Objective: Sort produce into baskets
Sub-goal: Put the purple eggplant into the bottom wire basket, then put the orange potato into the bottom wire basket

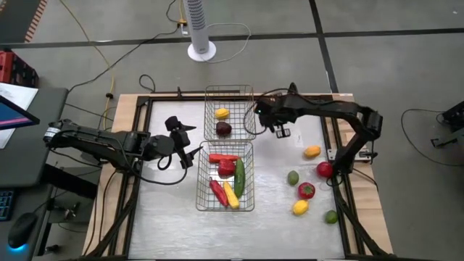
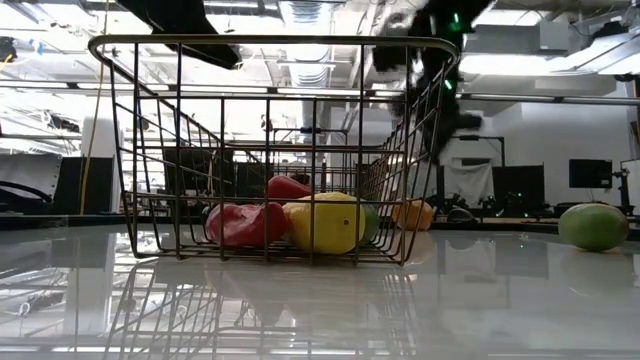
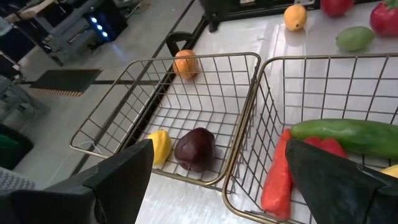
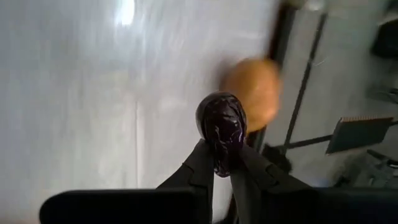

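Your right gripper (image 1: 280, 129) hangs just to the right of the far basket (image 1: 229, 88). Its fingers are nearly together, pinching the lower end of a dark purple piece (image 4: 221, 126). From above you cannot make out that piece. The orange blur (image 4: 252, 90) behind it is too smeared to name.

Your left gripper (image 1: 190, 141) is spread wide and holds nothing, just left of where the two baskets meet.

The far basket holds a lemon (image 1: 222, 113) and a plum (image 1: 224, 129). The near basket (image 1: 199, 181) holds a cucumber (image 1: 239, 177), red peppers (image 1: 223, 157) and a yellow piece (image 1: 230, 194).

An orange (image 3: 186, 63) shows through the far basket's mesh; it lies beyond the wall. Six more pieces lie loose on the tabletop (image 1: 174, 217) to the right, among them a lime (image 1: 293, 177) and a tomato (image 1: 324, 170).
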